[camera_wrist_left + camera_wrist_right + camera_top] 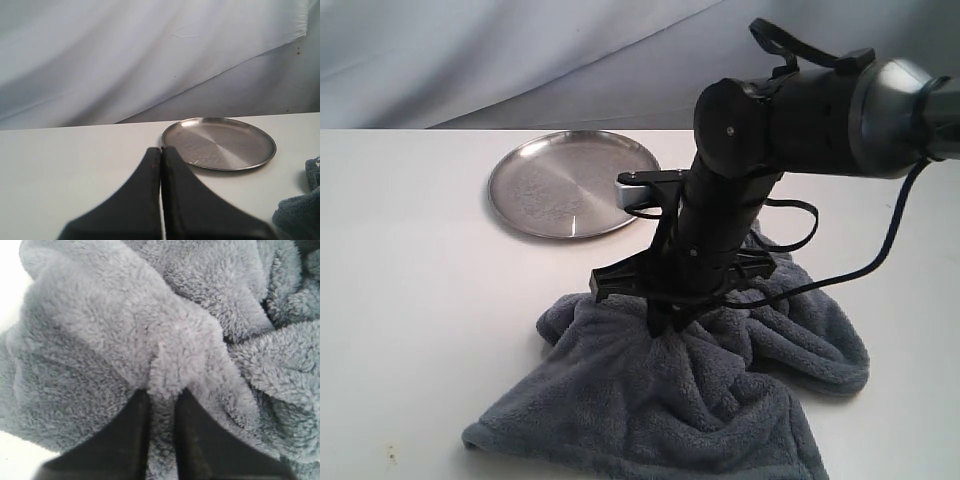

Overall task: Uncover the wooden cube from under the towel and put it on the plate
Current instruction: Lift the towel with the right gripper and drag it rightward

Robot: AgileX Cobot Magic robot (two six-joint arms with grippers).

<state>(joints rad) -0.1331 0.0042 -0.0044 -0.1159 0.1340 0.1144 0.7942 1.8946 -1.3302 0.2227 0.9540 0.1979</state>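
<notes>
Right hand (162,396): pinching a raised fold of the towel (100,340); plush pile bulges out just past the tips.
Right hand, exterior view (665,325): it comes down from above onto the middle of the towel (700,400), and the cloth runs in pleats toward the grip.
Left hand (161,150): pressed together on nothing, raised well over bare worktop (60,165), with the plate (220,142) beyond its tips.
Towel: bunched toward the near edge of the worktop (400,250); its lower part runs out of the exterior view.
Cube: seen in no view. Judged to lie under the towel; where under it cannot be told.
Plate (520,190): bare, toward the far edge, close to the towel's far side but apart from it.
Step in hand: drawing the towel off, judged from the fold already gripped.
Doing it well: raise the fold high enough for the cloth to hang free, then carry it toward the near edge, away from the plate, so nothing drapes over the plate.
Pace: slow at first, since plush pile may drag the cube along.
Watch: the pinch holds only a small fold, which could slip out.
</notes>
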